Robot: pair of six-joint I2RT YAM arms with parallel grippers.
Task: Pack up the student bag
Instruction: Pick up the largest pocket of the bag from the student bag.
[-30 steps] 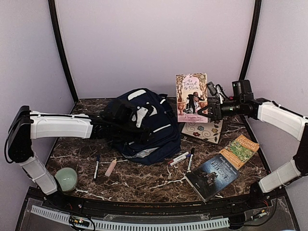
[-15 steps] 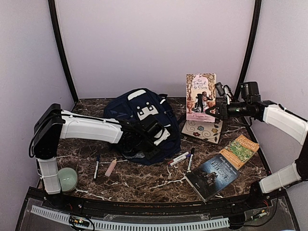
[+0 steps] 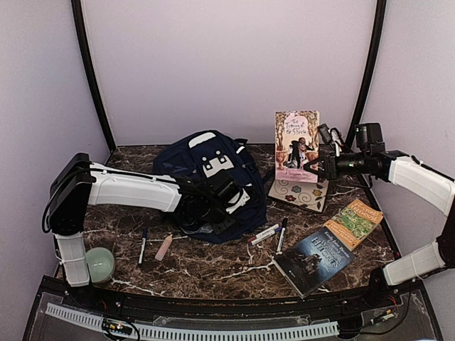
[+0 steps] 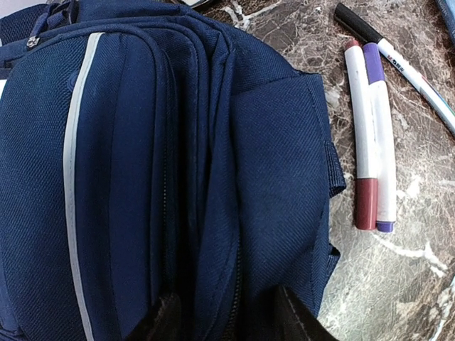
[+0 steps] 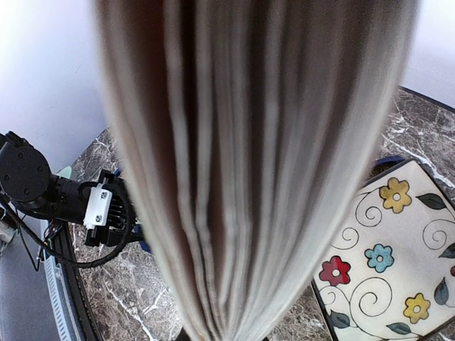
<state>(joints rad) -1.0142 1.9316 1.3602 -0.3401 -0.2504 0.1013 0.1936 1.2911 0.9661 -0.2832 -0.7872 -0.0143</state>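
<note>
Up top, the bag lay slumped on the tabletop, left of centre toward the back, and the left arm reached right across it. That view buried the arm's fingers in dark cloth. The left wrist camera gave them away. The left claw sat low over the bag, its two dark fingertips about half open on either side of a zipped fold. Whether they pinched the cloth or only rested on it, I couldn't tell.

That close view also caught a grey stripe down the bag. Just beside the bag were a red marker and a purple marker lying touching, with a black-capped pen past them.

Over on the right, the right claw was clamped tight on the lower edge of a pink book. It held the book upright in the air, clear of the bag, above a flowered book lying flat. Its own camera saw blurred page edges down the middle of the frame, with the red, blue and yellow flowers sharp at the lower right.

Only the top view took in the dark book and the green book just beside it, near right. It alone showed the green jar by the left arm's base.
</note>
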